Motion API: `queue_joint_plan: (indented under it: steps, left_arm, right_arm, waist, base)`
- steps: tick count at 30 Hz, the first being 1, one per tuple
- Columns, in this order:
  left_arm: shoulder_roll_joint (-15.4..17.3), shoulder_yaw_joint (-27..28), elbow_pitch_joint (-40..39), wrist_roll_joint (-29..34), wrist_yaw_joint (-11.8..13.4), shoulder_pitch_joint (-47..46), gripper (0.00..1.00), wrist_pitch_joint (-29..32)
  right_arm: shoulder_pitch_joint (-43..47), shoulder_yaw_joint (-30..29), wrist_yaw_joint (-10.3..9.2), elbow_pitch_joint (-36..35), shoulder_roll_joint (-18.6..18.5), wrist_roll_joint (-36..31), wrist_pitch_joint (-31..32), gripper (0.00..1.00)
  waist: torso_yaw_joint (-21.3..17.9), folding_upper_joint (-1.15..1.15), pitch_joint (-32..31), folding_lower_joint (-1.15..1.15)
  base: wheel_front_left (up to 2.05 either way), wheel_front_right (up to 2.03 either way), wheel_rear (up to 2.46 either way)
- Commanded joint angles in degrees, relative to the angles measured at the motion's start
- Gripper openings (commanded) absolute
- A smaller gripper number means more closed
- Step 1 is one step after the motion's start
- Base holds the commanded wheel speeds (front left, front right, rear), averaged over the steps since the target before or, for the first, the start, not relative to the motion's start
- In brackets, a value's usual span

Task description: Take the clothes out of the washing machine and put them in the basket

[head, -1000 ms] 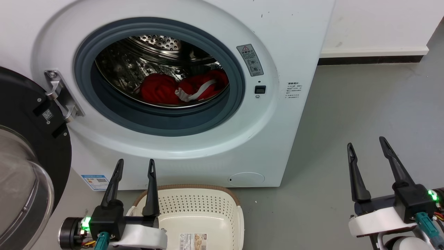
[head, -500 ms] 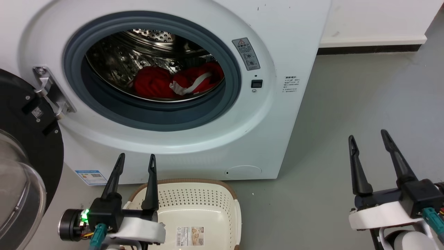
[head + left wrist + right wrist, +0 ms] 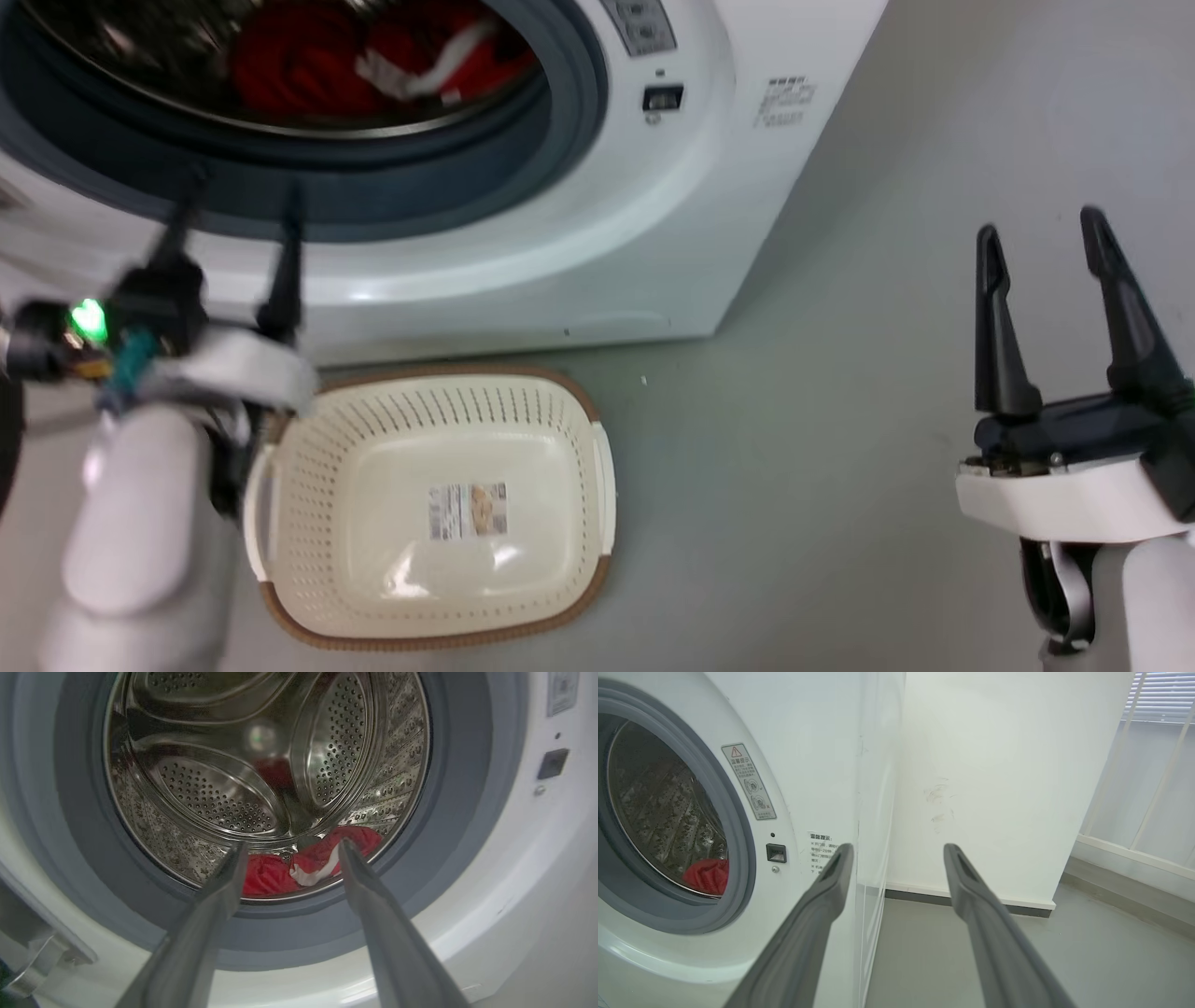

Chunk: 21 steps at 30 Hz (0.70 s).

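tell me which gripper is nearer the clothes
Left. The left gripper is at the porthole, facing the clothes inside; the right gripper hangs over the floor, off beside the machine.

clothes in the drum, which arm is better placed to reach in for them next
Left. The left tool is open and aimed into the washing machine porthole, framing the clothes. The right tool hangs open off to the machine's right, pointing past its corner toward the wall.

I see a grey floor (image 3: 887, 308), smooth, with a few specks. White wall (image 3: 994, 765), scuffed at mid-height, skirting (image 3: 971, 900) at its foot. Window (image 3: 1134, 812) beside it, blinds (image 3: 1162, 695) at top. Light is even.
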Motion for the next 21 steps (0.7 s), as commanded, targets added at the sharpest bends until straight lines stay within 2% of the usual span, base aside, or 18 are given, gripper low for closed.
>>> queue_joint_plan:
  steps: [1,6,10,21]
  left_arm:
    - [1.52,-0.23,2.58,-0.69,-0.35,-4.00,1.00,0.72]
    - [7.71,-3.47,11.47,-1.39,-0.76,-18.63,1.00,6.65]
    - [12.36,-8.45,16.38,-3.64,-0.81,-28.83,1.00,12.76]
    - [22.32,-20.82,26.23,-11.30,-0.77,-51.49,1.00,31.56]
  right_arm:
    - [-1.56,0.31,-0.05,-0.80,0.15,0.41,-0.13,1.00]
    - [-4.43,0.86,-0.04,-3.03,0.16,1.13,-0.14,1.00]
    - [-5.82,1.78,-0.05,-4.02,0.15,2.52,-0.14,1.00]
    - [-7.67,6.67,-0.05,-7.46,0.14,6.83,-0.14,1.00]
  waist:
    - [-2.13,0.00,6.11,-0.01]
    - [-4.53,0.00,12.57,-0.01]
    - [-6.38,0.00,16.97,-0.01]
    - [-11.55,0.00,25.64,-0.01]
  base:
    - [0.00,0.00,0.00]
    - [0.00,0.00,0.00]
    - [0.00,0.00,0.00]
    - [0.00,0.00,0.00]
